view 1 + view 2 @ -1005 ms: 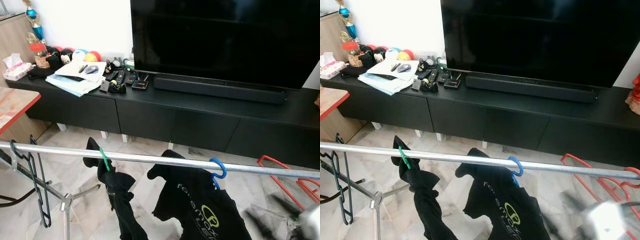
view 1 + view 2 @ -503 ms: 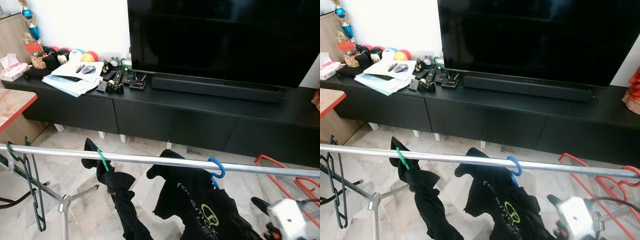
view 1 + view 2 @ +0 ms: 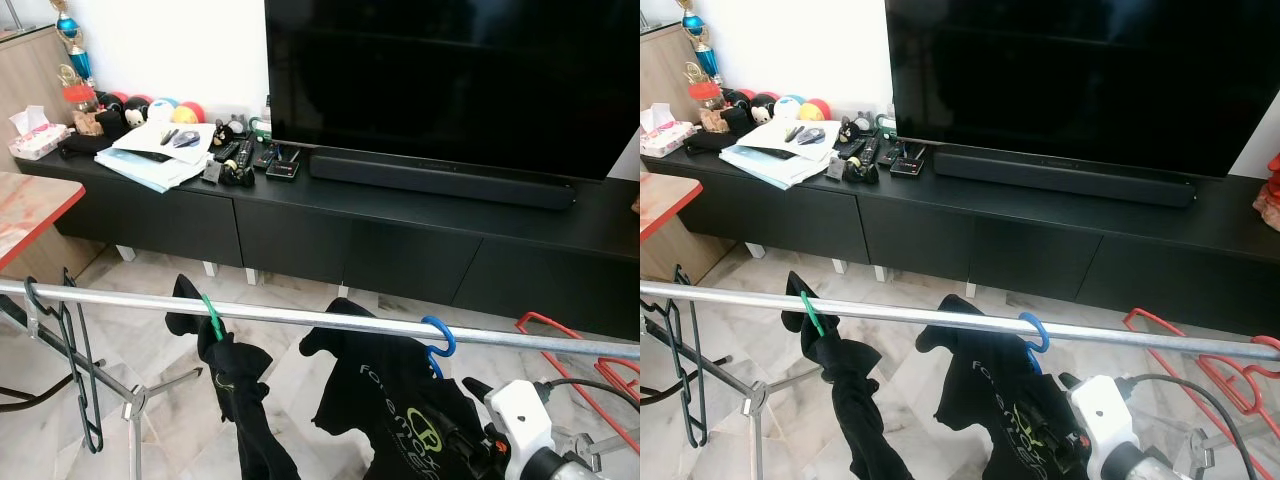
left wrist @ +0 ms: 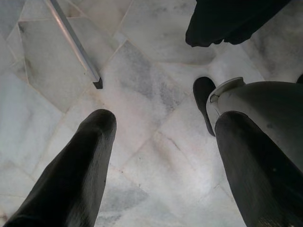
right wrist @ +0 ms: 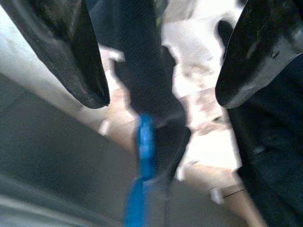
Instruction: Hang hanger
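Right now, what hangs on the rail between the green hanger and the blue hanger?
Nothing: between green hanger and blue hanger the rail is bare in both eye views.

I can read only one piece of text. It is white print on the black shirt [image 3: 400,415] that hangs on the blue hanger [image 3: 437,340] from the rail [image 3: 300,317]. The letters run slanted down the cloth and I make out "Forem", then a letter I cannot tell, then "x", and then "LE". Below it is a yellow-green round logo, too small to read. The papers [image 3: 150,160] on the TV bench [image 3: 400,210] carry print too small to read.
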{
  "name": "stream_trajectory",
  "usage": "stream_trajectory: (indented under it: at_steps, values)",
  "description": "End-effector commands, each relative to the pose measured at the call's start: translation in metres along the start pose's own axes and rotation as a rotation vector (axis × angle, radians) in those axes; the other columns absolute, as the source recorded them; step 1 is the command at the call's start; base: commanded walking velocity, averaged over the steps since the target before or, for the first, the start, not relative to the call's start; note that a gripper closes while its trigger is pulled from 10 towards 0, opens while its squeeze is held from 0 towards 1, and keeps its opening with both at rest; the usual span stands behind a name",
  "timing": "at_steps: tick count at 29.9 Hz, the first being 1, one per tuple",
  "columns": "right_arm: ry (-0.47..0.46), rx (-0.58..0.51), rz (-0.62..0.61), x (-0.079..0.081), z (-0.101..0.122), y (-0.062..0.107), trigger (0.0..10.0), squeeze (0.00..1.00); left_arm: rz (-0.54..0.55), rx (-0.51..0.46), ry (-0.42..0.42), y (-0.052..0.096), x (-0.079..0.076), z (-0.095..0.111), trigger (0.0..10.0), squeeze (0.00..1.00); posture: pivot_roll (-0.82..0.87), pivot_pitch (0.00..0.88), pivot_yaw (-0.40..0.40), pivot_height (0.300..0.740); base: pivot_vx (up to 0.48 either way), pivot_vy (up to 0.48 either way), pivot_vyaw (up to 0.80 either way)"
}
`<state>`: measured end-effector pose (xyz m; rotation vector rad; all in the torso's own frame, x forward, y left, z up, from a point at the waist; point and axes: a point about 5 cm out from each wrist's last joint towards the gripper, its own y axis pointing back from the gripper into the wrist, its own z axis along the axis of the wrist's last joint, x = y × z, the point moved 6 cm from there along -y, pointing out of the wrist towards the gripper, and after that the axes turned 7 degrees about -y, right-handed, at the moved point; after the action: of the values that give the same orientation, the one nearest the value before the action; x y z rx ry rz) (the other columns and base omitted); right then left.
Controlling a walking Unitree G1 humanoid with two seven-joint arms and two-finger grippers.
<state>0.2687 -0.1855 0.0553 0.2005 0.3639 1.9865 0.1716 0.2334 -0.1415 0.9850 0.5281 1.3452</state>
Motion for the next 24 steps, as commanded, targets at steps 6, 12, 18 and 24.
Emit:
stream_trajectory:
  at_steps: [6, 12, 18, 24]
  values:
    - [0.013, -0.06, -0.174, -0.031, 0.011, -0.001, 10.0, 0.0, -0.008, 0.004, -0.003, 0.001, -0.004, -0.003, 10.0, 0.0, -0.1, 0.06, 0.012, 0.74, 0.0, 0.0, 0.0]
    - [0.009, -0.07, -0.198, -0.033, 0.01, -0.003, 10.0, 0.0, -0.012, 0.004, -0.005, 0.001, -0.006, -0.003, 10.0, 0.0, -0.1, 0.062, 0.013, 0.74, 0.0, 0.0, 0.0]
    - [0.016, -0.053, -0.153, -0.021, 0.006, -0.008, 10.0, 0.0, -0.015, 0.001, -0.004, 0.001, -0.007, -0.003, 10.0, 0.0, -0.1, 0.062, 0.012, 0.74, 0.0, 0.0, 0.0]
    - [0.04, 0.002, -0.093, -0.009, -0.007, -0.009, 10.0, 0.0, -0.018, 0.002, -0.005, 0.001, -0.007, -0.003, 10.0, 0.0, -0.1, 0.062, 0.011, 0.74, 0.0, 0.0, 0.0]
